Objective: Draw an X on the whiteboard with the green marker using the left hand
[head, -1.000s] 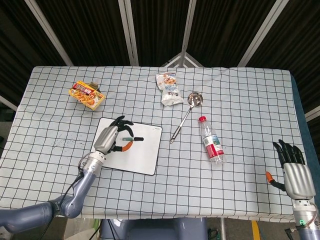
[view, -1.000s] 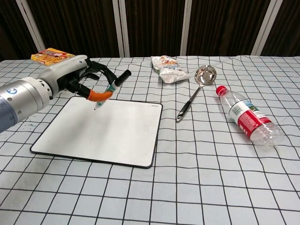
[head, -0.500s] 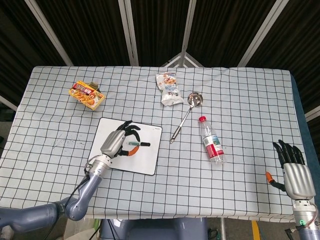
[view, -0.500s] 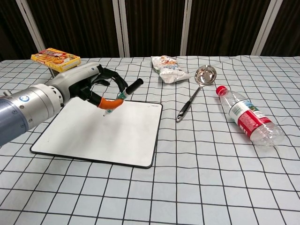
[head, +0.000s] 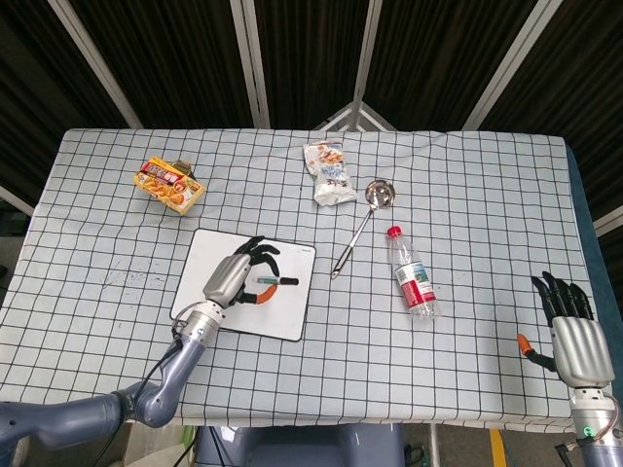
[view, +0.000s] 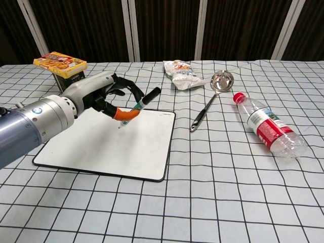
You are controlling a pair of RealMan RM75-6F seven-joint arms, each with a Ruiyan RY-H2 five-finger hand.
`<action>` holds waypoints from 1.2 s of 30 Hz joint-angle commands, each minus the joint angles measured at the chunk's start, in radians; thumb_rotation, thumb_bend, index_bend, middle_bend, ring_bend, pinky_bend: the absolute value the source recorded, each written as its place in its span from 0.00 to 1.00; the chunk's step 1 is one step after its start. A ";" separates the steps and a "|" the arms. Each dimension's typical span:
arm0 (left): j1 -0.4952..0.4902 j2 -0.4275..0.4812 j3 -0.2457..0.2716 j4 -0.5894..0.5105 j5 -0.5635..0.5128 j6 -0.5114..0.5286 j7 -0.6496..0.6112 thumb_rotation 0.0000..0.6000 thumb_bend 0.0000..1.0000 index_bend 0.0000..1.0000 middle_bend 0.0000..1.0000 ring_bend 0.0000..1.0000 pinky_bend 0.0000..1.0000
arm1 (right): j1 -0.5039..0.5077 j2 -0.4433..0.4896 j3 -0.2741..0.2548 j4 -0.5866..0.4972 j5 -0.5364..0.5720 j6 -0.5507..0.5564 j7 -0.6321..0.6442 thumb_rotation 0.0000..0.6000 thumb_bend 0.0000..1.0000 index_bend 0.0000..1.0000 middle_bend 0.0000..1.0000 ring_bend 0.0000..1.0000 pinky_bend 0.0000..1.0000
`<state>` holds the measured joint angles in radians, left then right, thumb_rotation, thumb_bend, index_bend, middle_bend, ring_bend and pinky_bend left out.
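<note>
We hold the green marker [view: 136, 107] pinched in our left hand [view: 98, 91], tip just over the whiteboard [view: 101, 147] left of the table's middle. It looks light, stiff, slick; best gripped mid-barrel. Right hand [head: 569, 336] idle, fingers apart, holding nothing.

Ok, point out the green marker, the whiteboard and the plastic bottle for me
green marker [view: 139, 105], chest view, on the middle of its barrel.
whiteboard [view: 126, 152], chest view, on a bare white part near its front.
plastic bottle [view: 264, 126], chest view, on its red label.
</note>
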<state>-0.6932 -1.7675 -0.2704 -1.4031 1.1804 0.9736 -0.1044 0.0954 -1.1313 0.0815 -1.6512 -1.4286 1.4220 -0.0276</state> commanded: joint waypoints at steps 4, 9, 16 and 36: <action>-0.001 -0.011 0.015 0.005 0.015 -0.003 -0.016 1.00 0.51 0.75 0.23 0.06 0.11 | 0.000 0.001 -0.001 -0.001 -0.001 0.001 -0.001 1.00 0.31 0.00 0.00 0.00 0.00; -0.002 -0.018 0.023 0.013 0.028 -0.004 -0.027 1.00 0.51 0.75 0.23 0.06 0.11 | -0.001 0.000 -0.001 -0.001 -0.001 0.002 -0.001 1.00 0.31 0.00 0.00 0.00 0.00; -0.010 -0.029 0.026 0.038 0.035 -0.022 -0.058 1.00 0.51 0.75 0.23 0.06 0.11 | -0.001 0.000 0.001 -0.001 0.002 0.002 0.001 1.00 0.31 0.00 0.00 0.00 0.00; -0.019 -0.015 0.046 0.192 0.102 -0.046 -0.167 1.00 0.51 0.76 0.23 0.06 0.11 | 0.002 -0.002 0.003 -0.006 0.013 -0.006 -0.003 1.00 0.31 0.00 0.00 0.00 0.00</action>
<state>-0.7127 -1.7898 -0.2248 -1.2256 1.2746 0.9247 -0.2673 0.0971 -1.1332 0.0841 -1.6567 -1.4161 1.4158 -0.0300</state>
